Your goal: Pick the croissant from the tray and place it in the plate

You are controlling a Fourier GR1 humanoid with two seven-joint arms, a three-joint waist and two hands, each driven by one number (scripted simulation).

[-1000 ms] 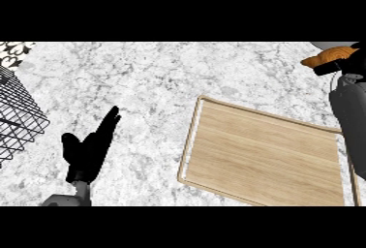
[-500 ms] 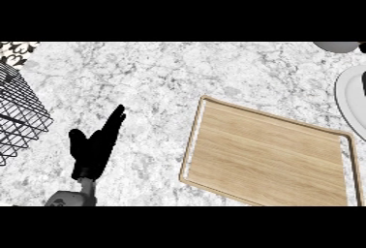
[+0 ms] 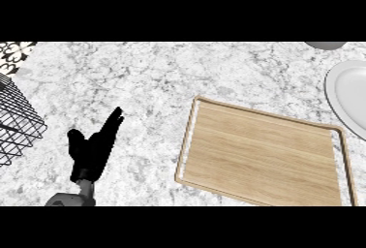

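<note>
A wooden tray [image 3: 265,155] lies on the marble counter at the right, and nothing shows on it. Part of a white plate [image 3: 346,94] appears at the right edge, beyond the tray's far corner. No croissant can be seen in this view. My left hand [image 3: 91,147] stays open at the lower left, fingers straight and pointing up, well left of the tray. My right hand is out of view.
A black wire basket [image 3: 16,121] stands at the left edge. A grey round object [image 3: 325,44] peeks in at the top right. A patterned surface [image 3: 14,51] shows at the top left corner.
The right hand holding the croissant at the top right a second ago has left the view. The view has shifted, so the plate shows more. The left hand barely moved.
</note>
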